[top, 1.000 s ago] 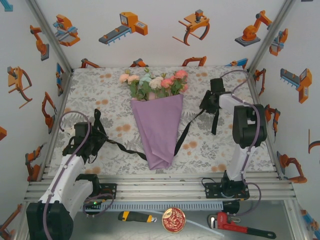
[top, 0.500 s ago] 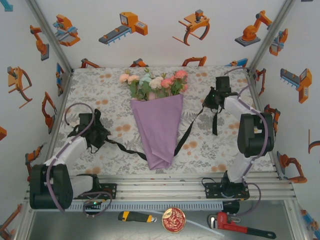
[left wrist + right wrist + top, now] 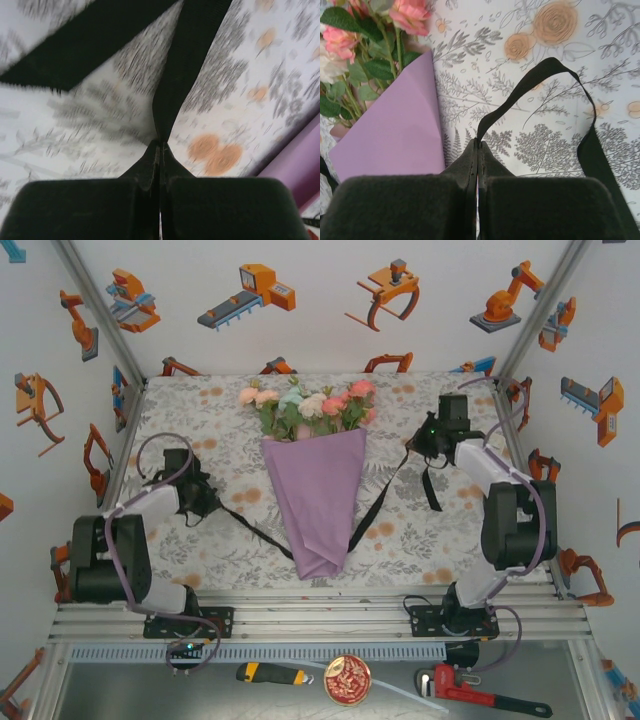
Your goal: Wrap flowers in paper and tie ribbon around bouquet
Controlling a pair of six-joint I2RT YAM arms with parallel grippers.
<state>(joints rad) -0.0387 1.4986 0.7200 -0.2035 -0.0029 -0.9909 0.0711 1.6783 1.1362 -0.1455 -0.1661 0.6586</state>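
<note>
Ribbon under the bouquet, one end in each of my grippers.
The ribbon [image 3: 255, 530] slips beneath the bouquet [image 3: 318, 495], which lies lengthwise on the table [image 3: 420, 540], blooms away from me. My left gripper [image 3: 197, 500] pinches one end and my right gripper [image 3: 420, 445] the other, with the cone between them, so I judge both ends must cross inward.

No words, numbers or labels can be read here. The orange machine drawings [image 3: 247, 295] on the walls [image 3: 320, 340] carry no letters.
</note>
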